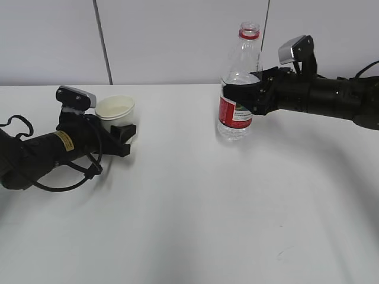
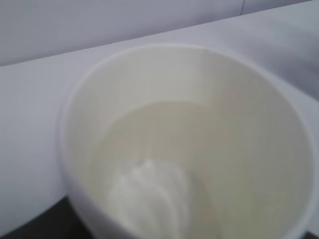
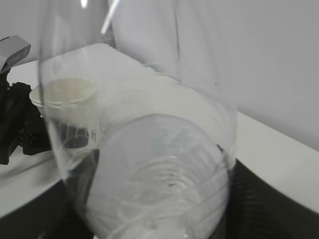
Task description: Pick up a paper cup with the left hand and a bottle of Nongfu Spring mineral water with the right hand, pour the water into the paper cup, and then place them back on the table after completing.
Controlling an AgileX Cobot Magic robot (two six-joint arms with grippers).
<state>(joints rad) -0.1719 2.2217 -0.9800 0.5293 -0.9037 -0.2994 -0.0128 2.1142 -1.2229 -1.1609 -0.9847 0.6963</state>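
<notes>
The white paper cup (image 1: 115, 111) stands upright at the left, and my left gripper (image 1: 127, 134) is shut on its lower part from the left. It fills the left wrist view, where the paper cup (image 2: 239, 114) shows a faint level line of clear liquid inside. The clear bottle (image 1: 240, 71) with a red label and a red neck ring has no cap. It stands upright at or just above the table (image 1: 189, 213), and my right gripper (image 1: 238, 97) is shut on its middle from the right. The bottle (image 3: 159, 169) fills the right wrist view. How much water it holds is unclear.
A grey panelled wall (image 1: 177, 35) runs close behind the table's back edge. Loose black cables (image 1: 65, 177) hang beside the left arm. The bare white tabletop stretches between the two arms and toward the front.
</notes>
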